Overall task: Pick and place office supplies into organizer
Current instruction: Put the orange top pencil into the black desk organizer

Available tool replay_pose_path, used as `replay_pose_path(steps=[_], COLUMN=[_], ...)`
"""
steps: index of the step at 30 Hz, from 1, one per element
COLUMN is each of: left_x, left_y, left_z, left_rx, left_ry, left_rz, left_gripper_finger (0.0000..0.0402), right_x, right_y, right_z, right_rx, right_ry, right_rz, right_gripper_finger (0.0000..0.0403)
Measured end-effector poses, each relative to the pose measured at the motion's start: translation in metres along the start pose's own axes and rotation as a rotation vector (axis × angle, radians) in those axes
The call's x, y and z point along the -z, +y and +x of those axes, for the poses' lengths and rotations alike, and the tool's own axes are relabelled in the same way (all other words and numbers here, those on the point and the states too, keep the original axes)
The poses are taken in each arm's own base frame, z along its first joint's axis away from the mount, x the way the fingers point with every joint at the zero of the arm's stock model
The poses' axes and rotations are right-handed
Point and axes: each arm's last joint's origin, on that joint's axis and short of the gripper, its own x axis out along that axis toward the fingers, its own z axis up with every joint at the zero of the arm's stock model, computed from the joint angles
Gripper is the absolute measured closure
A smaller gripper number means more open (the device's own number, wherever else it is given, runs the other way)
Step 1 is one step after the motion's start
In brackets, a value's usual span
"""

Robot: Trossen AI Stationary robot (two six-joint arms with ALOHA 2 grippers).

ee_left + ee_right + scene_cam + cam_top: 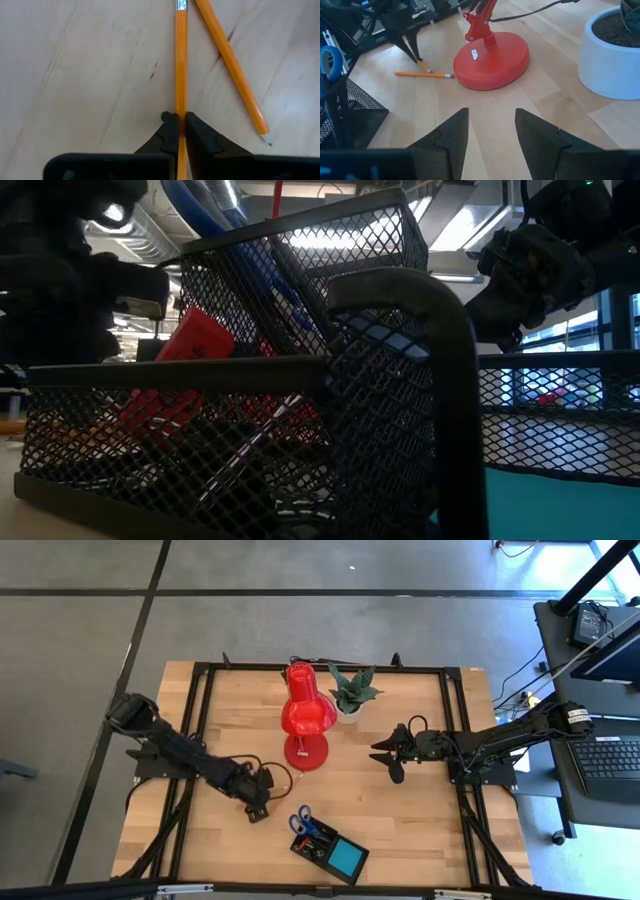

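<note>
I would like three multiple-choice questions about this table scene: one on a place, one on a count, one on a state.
1. Where does the organizer stand on the table?
A. By the near edge
B. Behind the plant
C. Under the lamp

2. How many orange pencils show in the left wrist view?
A. One
B. Two
C. Four

3. What is the state of the left hand?
A. Open and empty
B. Shut on a pencil
C. Shut on scissors

Answers:
1. A: the high view shows it at the near edge.
2. B: the held pencil and a loose pencil beside it.
3. B: its fingers pinch the held pencil.
</note>
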Motion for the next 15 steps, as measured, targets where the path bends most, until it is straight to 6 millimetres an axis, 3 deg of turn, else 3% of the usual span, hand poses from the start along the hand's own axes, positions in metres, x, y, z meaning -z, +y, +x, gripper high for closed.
replay_pose_path(steps=[6, 15], left_x=[0.001, -0.005], left_y=[-0.007, -0.015], left_z=[-0.002, -0.008], left_rx=[-0.019, -0.033], left_ry=[-0.095, -0.098], left_rz=[0.105, 0.320], left_gripper_finger=[0.0389, 0.0389], right_x=[0.000, 0.000], right_y=[0.000, 0.000], right_z=[0.000, 0.000], right_rx=[0.000, 0.000], right_ry=[0.000, 0.000], right_rz=[0.013, 0.017], right_gripper_finger=[0.0238, 0.0238])
